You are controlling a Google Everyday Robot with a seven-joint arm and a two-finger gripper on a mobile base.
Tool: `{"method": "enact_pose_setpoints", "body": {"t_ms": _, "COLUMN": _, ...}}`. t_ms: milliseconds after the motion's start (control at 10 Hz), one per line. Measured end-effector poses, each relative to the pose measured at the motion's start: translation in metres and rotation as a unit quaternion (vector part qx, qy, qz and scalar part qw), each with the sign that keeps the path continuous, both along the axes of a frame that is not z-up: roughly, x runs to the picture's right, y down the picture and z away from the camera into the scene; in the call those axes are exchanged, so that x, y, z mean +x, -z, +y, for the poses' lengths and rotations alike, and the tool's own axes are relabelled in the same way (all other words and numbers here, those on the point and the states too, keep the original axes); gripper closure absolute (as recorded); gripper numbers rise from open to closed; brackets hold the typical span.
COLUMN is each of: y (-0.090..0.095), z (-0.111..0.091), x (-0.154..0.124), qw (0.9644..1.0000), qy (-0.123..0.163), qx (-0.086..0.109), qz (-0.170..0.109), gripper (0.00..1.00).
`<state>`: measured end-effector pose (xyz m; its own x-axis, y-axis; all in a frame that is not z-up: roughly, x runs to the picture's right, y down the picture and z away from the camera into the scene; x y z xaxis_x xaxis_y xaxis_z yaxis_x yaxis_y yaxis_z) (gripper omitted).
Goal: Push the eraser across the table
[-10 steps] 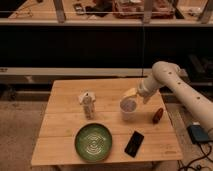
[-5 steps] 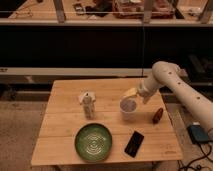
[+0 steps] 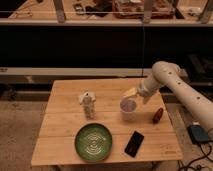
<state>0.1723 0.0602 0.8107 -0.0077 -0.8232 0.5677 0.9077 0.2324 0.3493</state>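
The eraser (image 3: 134,143) is a flat black slab lying at an angle near the front edge of the light wooden table (image 3: 67,127), just right of a green plate (image 3: 93,142). My gripper (image 3: 131,93) hangs over the back right part of the table, right above the far rim of a white cup (image 3: 128,109). It is well behind the eraser and apart from it. The jaws stand open and nothing shows between them. The pale arm (image 3: 172,80) reaches in from the right.
A small white bottle-like object (image 3: 88,104) stands upright left of the cup. A reddish-brown oblong object (image 3: 158,115) lies by the right edge. A blue device (image 3: 199,134) with cables sits on the floor at the right. A dark shelf wall runs behind the table.
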Motion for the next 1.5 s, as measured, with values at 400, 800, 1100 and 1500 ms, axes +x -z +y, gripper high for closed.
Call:
{"method": "enact_pose_setpoints", "body": {"t_ms": 400, "y": 0.0, "z": 0.0, "x": 0.0, "qw": 1.0, "qy": 0.0, "qx": 0.0, "qz": 0.0, "gripper": 0.2}}
{"method": "enact_pose_setpoints", "body": {"t_ms": 800, "y": 0.03, "z": -0.001, "x": 0.036, "qw": 0.9992, "qy": 0.009, "qx": 0.021, "qz": 0.033, "gripper": 0.2}}
{"method": "enact_pose_setpoints", "body": {"t_ms": 1100, "y": 0.064, "z": 0.038, "x": 0.068, "qw": 0.9976, "qy": 0.014, "qx": 0.024, "qz": 0.063, "gripper": 0.21}}
{"method": "enact_pose_setpoints", "body": {"t_ms": 1500, "y": 0.081, "z": 0.143, "x": 0.086, "qw": 0.9944, "qy": 0.055, "qx": -0.016, "qz": 0.089, "gripper": 0.41}}
